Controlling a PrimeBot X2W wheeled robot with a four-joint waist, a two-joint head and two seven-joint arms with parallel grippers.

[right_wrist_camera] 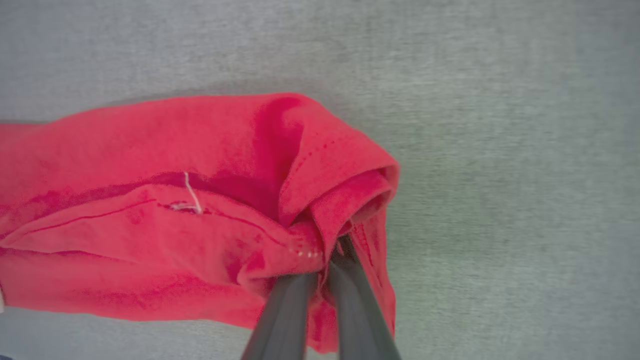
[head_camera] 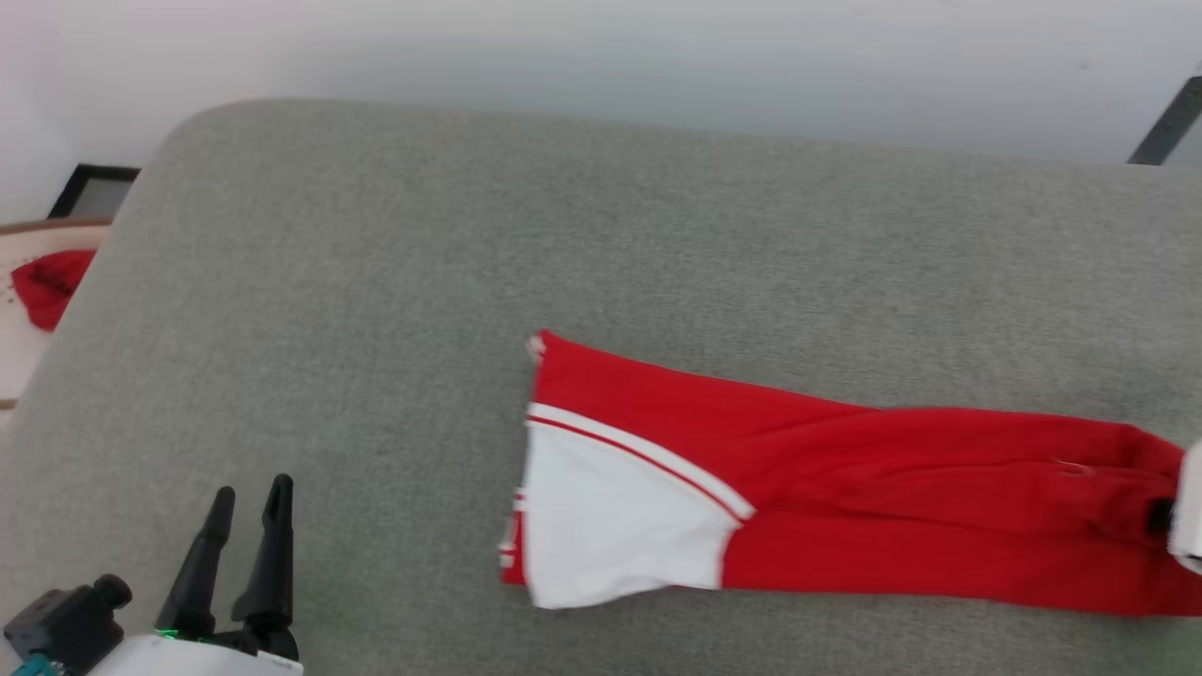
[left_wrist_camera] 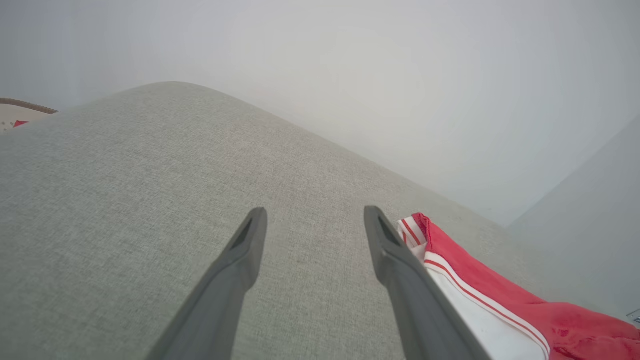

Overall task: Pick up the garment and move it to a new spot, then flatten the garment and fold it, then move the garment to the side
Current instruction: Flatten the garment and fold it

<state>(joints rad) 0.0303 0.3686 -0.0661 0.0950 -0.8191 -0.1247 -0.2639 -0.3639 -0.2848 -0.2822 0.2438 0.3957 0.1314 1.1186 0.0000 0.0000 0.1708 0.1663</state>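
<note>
The garment [head_camera: 845, 488] lies as a long folded strip on the grey cushion [head_camera: 394, 300], its white sleeve with striped trim at the left end and red cloth running to the right edge. My right gripper [right_wrist_camera: 332, 245] is shut on the bunched red hem of the garment [right_wrist_camera: 150, 200]; in the head view just a bit of its pale wrist [head_camera: 1188, 512] shows at the garment's right end. My left gripper [head_camera: 252, 498] stands open at the lower left, well clear of the cloth. In the left wrist view its fingers [left_wrist_camera: 250, 250] hover over bare cushion, the garment's sleeve end [left_wrist_camera: 465, 285] beside the right finger.
A pale wall rises behind the cushion. Off its left edge sits a light basket [head_camera: 23, 338] holding another red cloth [head_camera: 47, 282], with a dark frame [head_camera: 94, 192] behind it. A dark bar [head_camera: 1169, 122] leans at the far right. Bare cushion spreads left of and behind the garment.
</note>
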